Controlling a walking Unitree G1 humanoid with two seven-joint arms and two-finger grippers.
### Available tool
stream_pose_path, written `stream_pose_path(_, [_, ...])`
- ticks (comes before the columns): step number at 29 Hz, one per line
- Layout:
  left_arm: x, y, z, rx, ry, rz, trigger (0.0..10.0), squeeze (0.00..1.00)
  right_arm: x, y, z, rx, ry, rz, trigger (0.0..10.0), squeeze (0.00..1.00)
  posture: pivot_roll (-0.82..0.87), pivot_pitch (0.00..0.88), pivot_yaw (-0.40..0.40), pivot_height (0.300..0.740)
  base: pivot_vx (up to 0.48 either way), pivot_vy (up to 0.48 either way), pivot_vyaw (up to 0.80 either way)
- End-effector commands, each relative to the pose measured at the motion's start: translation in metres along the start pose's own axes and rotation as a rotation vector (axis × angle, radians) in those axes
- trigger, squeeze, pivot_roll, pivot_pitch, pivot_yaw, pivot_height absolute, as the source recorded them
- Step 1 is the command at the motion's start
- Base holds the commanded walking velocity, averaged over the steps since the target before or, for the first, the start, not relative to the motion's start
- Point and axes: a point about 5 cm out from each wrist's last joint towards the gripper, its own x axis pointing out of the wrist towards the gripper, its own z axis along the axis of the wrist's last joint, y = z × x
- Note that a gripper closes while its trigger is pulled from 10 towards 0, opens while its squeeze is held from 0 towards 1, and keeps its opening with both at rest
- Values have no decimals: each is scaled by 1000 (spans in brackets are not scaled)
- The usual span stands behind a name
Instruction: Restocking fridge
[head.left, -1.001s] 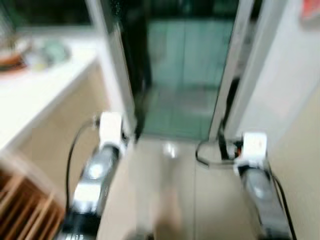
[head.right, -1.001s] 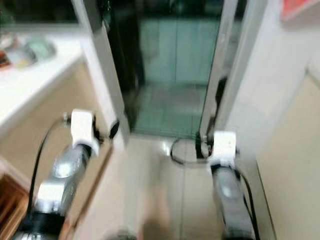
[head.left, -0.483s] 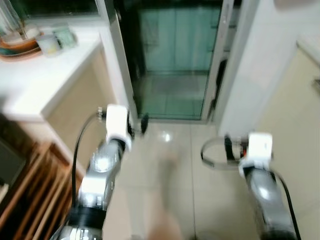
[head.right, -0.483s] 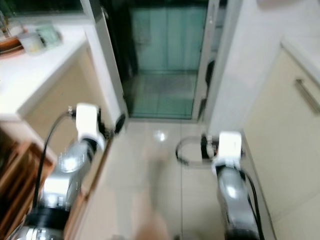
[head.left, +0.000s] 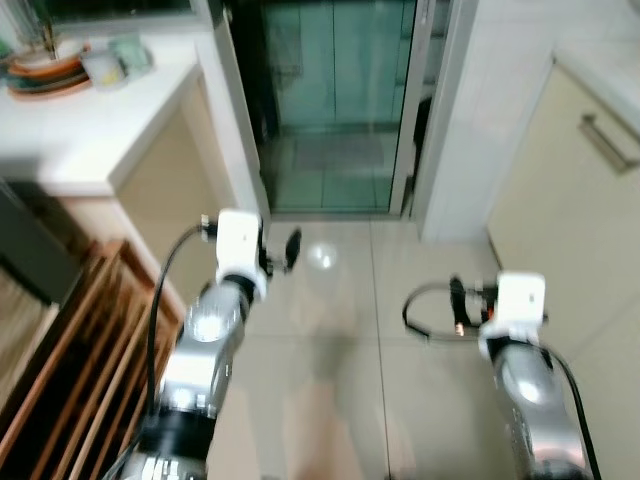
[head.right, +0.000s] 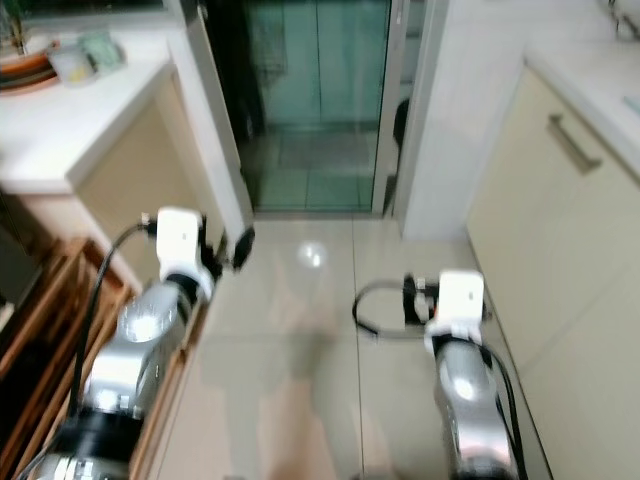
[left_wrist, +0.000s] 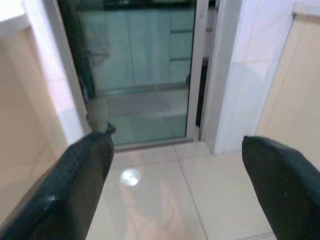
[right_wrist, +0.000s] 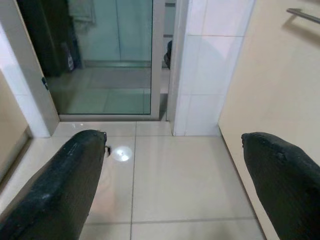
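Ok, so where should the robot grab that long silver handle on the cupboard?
Probably the middle of the handle, where the bar stands clear of the cupboard front. It runs level along the door, so come straight in from the aisle side, one finger above and one below. The open right hand is on that side.

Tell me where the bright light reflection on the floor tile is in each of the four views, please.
Left eye view: light reflection, just beyond the left gripper.
Right eye view: same spot, before the glass door.
Left wrist view: low, near one finger.
Right wrist view: beside one finger.
Shared landmark: the glass door's metal frame.
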Motion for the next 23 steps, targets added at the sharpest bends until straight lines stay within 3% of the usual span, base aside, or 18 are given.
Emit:
stream_pose_path(1, [0,3,2,0,-6,14,10000,0,0,4,4,-2,-10,10,10000,0,-157,0,99,740,-334,0,0])
stream_pose_path(23, [0,5,1,14,-11,15,10000,0,-4,-5,-2,-5,1,-24,10000,0,-164,0,110,740,-320,0,0])
